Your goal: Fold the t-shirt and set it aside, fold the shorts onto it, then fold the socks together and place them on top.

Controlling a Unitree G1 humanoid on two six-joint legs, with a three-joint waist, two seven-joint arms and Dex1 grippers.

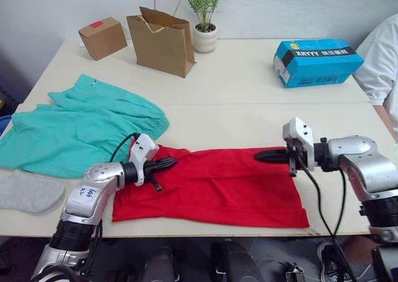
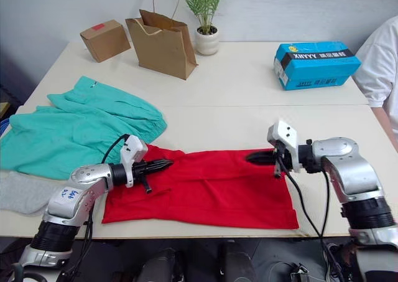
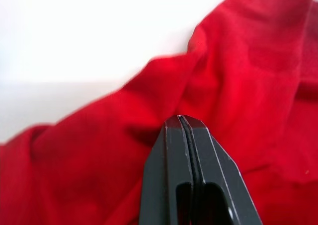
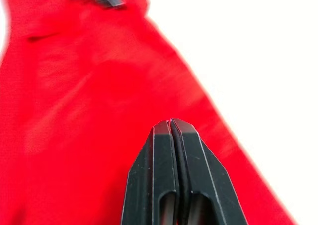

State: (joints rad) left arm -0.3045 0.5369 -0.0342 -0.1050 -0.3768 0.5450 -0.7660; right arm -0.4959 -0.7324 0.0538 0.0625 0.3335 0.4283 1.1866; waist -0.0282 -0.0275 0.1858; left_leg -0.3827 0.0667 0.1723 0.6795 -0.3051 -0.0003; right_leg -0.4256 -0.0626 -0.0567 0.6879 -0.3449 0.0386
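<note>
The red t-shirt (image 1: 217,188) lies folded into a long band near the front edge of the table (image 1: 249,83), its long axis running side to side along that edge. Neither neck nor sleeves can be made out in the fold, so which end is the collar I cannot tell. The cloth is soft and matte, rumpled into ridges at its left end and flatter toward the right.

The left gripper (image 1: 173,162) rests at the shirt's upper left corner, pointing right; in its wrist view the two black fingers (image 3: 191,160) are pressed flat together, with red cloth bunched around the tip. Whether any cloth is pinched between them is hard to say. The right gripper (image 1: 260,155) sits at the shirt's far edge near its right end, pointing left, fingers likewise pressed together over the fabric, with no clear hold.

The teal shorts (image 1: 74,129) spread loosely at the left side of the table, cut off at the left; their near corner touches the shirt. A grey sock (image 1: 28,192) lies at the front left corner, partly cut off.

Along the back stand a small cardboard box (image 1: 102,38), a brown paper bag (image 1: 163,42) and a potted plant (image 1: 205,20); a blue carton (image 1: 317,62) sits toward the back right. A person's white sleeve (image 1: 379,58) shows at the right edge.
</note>
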